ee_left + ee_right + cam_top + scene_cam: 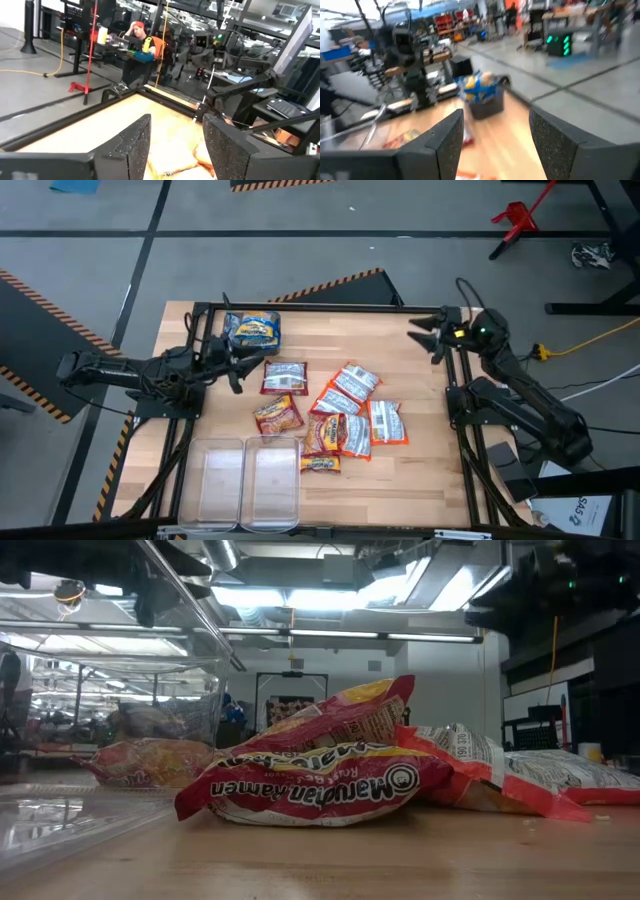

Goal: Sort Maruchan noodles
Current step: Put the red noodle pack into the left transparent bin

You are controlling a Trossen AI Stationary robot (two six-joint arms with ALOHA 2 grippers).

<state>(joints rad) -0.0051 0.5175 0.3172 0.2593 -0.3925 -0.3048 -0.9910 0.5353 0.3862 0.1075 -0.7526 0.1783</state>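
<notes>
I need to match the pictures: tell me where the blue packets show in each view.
High view: blue packets at the table's far edge, left of centre, by the left gripper.
Low view: not visible.
Left wrist view: not visible.
Right wrist view: blurred, at centre, on a dark block.
Shared landmark: the wooden table, in all four views.

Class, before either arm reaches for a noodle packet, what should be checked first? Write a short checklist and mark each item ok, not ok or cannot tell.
1. Left gripper open and empty: ok.
2. Right gripper open and empty: ok.
3. Clear bins at the table's front edge, nothing inside: ok.
4. Red and orange packets lying apart for a single pick: not ok, several overlap.
5. Blue packets within the left gripper's reach: ok, stacked just beside it.
6. Which bin takes which flavour: cannot tell.
</notes>
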